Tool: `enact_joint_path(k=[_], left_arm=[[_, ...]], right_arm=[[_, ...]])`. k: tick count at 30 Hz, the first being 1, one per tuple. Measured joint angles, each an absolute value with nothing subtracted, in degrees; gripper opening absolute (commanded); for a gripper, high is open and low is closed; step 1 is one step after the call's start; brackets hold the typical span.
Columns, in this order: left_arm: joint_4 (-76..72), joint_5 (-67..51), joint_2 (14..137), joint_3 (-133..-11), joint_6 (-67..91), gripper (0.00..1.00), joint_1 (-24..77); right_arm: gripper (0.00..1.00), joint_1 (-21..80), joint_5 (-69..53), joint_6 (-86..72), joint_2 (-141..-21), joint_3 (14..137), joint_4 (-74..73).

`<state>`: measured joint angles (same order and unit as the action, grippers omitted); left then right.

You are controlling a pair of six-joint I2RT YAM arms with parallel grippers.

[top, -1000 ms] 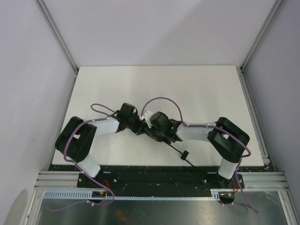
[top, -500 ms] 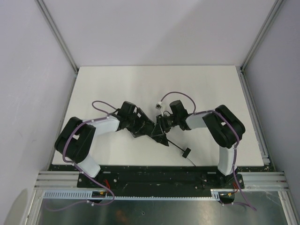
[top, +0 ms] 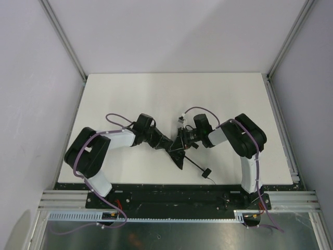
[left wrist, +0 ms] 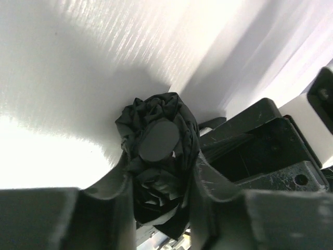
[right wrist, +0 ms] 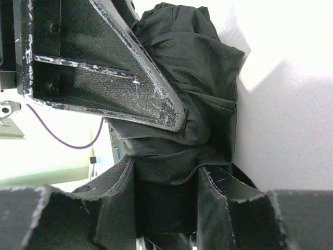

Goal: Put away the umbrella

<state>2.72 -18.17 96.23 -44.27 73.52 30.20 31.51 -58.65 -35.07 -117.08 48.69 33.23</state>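
Nearest the bases, a small knob handle (top: 205, 172) ends a thin, stiff shaft (top: 193, 163), seemingly not yet collapsed. The umbrella (left wrist: 158, 138) lies mid-way up the counter (top: 130, 94), its crumpled soft fabric clamped by the jaws of the left gripper (left wrist: 162, 172) and the right gripper (right wrist: 166, 177). Next, I judge, the shaft needs telescoping in.

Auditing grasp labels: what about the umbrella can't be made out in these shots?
Top view: the left gripper and right gripper cover most of the umbrella, so the contact is hidden.
Top view: the handle is too small to show a strap.
Left wrist: seen end-on, its own cap hides its length.
Right wrist: the left gripper's finger covers the upper fabric; handle out of frame.
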Motion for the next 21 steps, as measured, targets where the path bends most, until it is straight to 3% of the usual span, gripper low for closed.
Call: enact_joint_path(k=[5,10,13,21], left_arm=[[-0.47,-18.11,95.53,-42.46,74.78,0.02,30.22],[-2.37,-18.17,94.94,-41.17,74.11,0.0,30.61],[-2.55,-18.24,94.94,-40.97,74.0,0.0,30.83],[-0.89,-20.16,95.44,-41.21,75.07,0.0,31.03]], right_arm=[[0.43,31.44,-57.58,-36.29,-116.4,48.23,32.91],[0.85,32.18,-51.81,-32.88,-110.43,47.75,24.43],[0.92,33.08,-45.06,-27.77,-104.22,47.66,18.13],[0.93,46.04,-15.29,-12.34,-90.8,47.68,5.02]])
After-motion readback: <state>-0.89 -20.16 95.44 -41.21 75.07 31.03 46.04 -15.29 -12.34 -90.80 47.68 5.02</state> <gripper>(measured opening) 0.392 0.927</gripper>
